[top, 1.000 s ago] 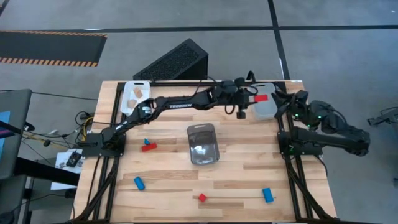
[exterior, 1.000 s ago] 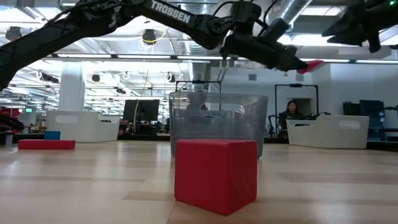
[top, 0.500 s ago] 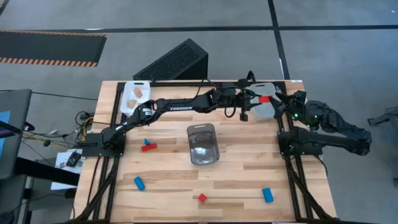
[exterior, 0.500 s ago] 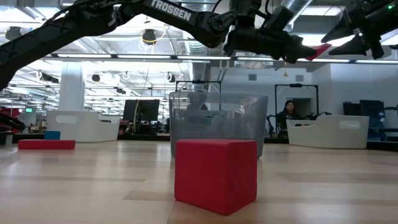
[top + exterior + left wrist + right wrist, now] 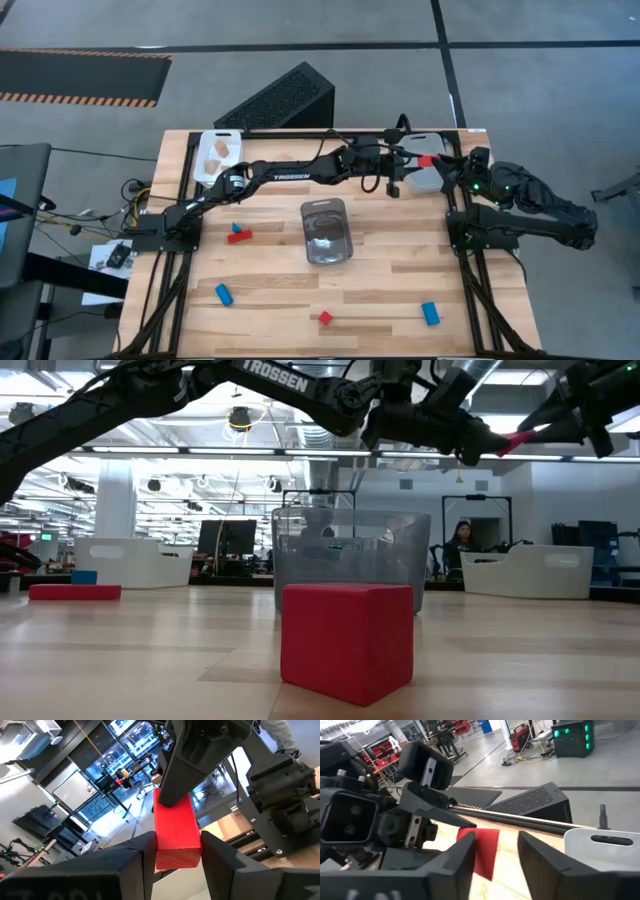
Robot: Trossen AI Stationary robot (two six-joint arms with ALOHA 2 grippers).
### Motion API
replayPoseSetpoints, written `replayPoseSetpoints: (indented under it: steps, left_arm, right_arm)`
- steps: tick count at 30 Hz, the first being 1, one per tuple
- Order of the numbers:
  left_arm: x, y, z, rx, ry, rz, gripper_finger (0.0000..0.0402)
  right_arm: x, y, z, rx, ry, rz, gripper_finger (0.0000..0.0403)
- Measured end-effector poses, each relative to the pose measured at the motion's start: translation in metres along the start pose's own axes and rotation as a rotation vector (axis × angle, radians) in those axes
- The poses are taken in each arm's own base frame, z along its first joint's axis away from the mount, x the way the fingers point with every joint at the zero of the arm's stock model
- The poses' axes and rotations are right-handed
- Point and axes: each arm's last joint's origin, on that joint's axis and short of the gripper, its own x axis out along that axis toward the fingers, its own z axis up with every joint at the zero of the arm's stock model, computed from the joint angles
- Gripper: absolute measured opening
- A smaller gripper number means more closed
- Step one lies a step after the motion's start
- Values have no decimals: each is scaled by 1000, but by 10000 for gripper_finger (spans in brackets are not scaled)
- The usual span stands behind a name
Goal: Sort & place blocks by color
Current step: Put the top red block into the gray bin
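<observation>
A long red block hangs in the air over the grey tray at the table's far right. My left gripper, stretched across the table, is shut on its near end. My right gripper faces it from the right with its fingers on either side of the block's other end. They are open, and a gap shows beside one finger. Other red and blue blocks lie flat on the table. Plain wood blocks lie in the white tray. My left gripper pinches the red block's near end between its two fingers, which point level toward the table's right edge and lie along the block. The block sticks out level beyond the fingertips, clear of everything below. My right gripper: whether a finger touches the block's far end, I cannot tell.
A clear bin stands mid-table. A blue block, a small red block and another blue block lie near the front edge. A black slanted box sits behind the table.
My left gripper has carried the red block a little toward the table's right edge, up to my right gripper, and has rolled somewhat. My right gripper has opened wide, then drawn its fingers in about the block's far end.
</observation>
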Motion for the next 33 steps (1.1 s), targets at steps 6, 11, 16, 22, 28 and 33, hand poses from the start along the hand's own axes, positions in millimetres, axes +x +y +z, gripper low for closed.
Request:
replayPoseSetpoints:
  steps: [6, 11, 16, 22, 28, 33]
  left_arm:
    - [0, 2, 1, 1, -13, 14, 102]
    - [0, 3, 1, 24, -21, 25, 102]
    - [0, 3, 1, 15, -9, 30, 113]
    - [0, 3, -5, -90, 46, 32, 190]
    - [-3, 16, -20, -226, 102, 33, 265]
    - [-8, 20, -37, -346, 196, -103, 278]
  right_arm:
    - [0, 1, 0, 8, 10, 36, 88]
    - [0, 3, 2, 11, -2, 53, 63]
    - [0, 3, 3, -27, -5, 62, 50]
    - [2, 2, 1, -132, -13, 7, 10]
    - [13, 7, -2, -178, 33, -35, 14]
    - [26, 8, -9, -274, 86, -176, 11]
